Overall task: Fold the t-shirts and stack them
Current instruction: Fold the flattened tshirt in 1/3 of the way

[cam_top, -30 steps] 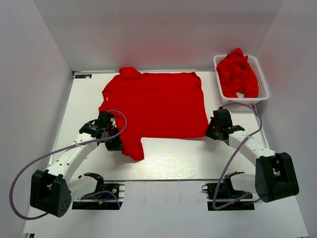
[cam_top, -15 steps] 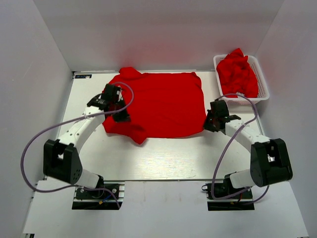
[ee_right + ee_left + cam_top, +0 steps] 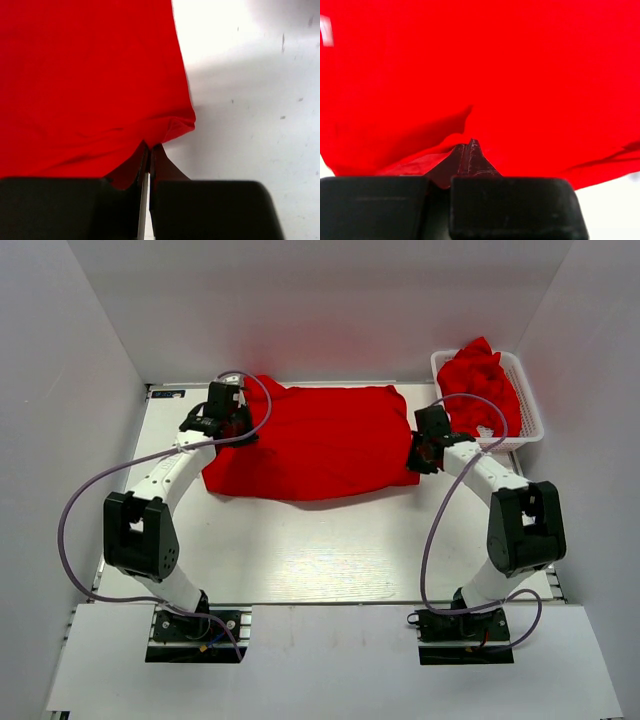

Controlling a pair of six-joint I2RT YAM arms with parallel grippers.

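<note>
The white worktop (image 3: 330, 550) has one red t-shirt (image 3: 320, 445) lying on it. In the top view the shirt lies just left of the white basket (image 3: 537, 432). It looks like a wide, short band, and its front edge is puffy and curved. My guess is that it is being folded in half.

The basket sits at the back right corner. A heap of t-shirts (image 3: 480, 385), red too, fills it and pokes up over the rim. These wait for their turn.

The right end effector (image 3: 425, 452) is just beside the basket, at the end of the shirt nearest to it. Its fingers are pinched tight on a bit of red cloth, and its own camera shows the cloth caught between them (image 3: 149, 148).

The left end effector (image 3: 228, 425) is well apart from the basket, at the shirt's other end. It is pinched tight on the cloth as well (image 3: 470, 146).

The step in hand looks like the first fold. Next, both ends should go down together so the held edge lies flat and straight on the cloth under it. Only then should the fingers let go. If one side drops first, the thin cloth may bunch up.
</note>
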